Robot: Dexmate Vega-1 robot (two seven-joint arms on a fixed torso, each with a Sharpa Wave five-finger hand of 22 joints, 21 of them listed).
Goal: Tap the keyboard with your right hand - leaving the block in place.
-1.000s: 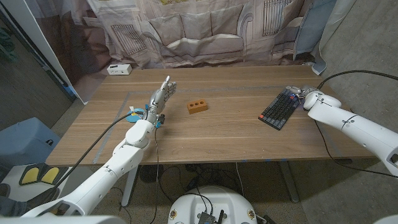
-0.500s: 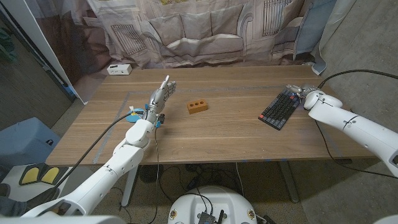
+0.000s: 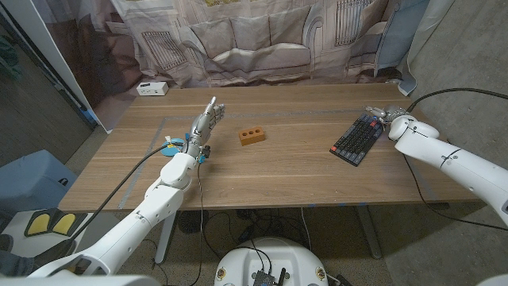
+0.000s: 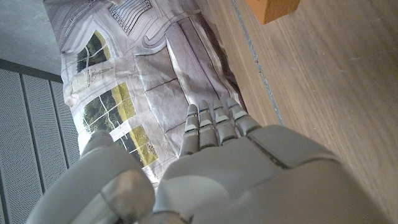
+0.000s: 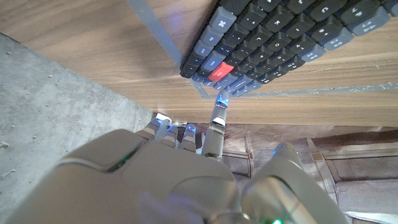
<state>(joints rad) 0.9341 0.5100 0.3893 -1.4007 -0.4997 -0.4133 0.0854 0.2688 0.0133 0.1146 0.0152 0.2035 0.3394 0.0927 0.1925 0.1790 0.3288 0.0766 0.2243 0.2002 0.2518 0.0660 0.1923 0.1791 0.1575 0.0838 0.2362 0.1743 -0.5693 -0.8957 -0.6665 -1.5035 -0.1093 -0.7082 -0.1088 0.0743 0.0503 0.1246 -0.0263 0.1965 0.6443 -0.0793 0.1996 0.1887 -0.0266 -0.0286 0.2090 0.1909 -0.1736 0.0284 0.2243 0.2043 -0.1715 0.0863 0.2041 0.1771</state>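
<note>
Scanning left to right: no readable writing anywhere; key legends on the keyboard are too small to make out. White box (image 3: pixel 151 88) sits at the far left corner of the wooden table (image 3: pixel 262 175), markings on it illegible. Left hand (image 3: pixel 203 125) is raised above the table left of centre, fingers straight and together pointing far, holding nothing; small blue and yellow bits (image 3: pixel 170 143) lie just beside its wrist. Left wrist view shows the same hand (image 4: pixel 211 168), fingers extended toward a printed sofa backdrop (image 4: pixel 124 68). Orange block (image 3: pixel 252 137) with three holes lies near table centre, right of the left hand, well apart from the keyboard; its corner shows in the left wrist view (image 4: pixel 273 9). Nothing sits between block and keyboard. Dark keyboard (image 3: pixel 355 138) lies angled at the right side, one red key (image 5: pixel 219 71) near its corner. Right hand (image 3: pixel 389 117) is over the keyboard's far right end, fingers loosely extended, grasping nothing; contact with keys can't be told. Right wrist view: fingers (image 5: pixel 219 118) reach past the keyboard edge. Black cable (image 3: pixel 444 94) arcs over the right arm. Compared with a second ago, the right hand has shifted slightly far and right; block and left hand unchanged.
</note>
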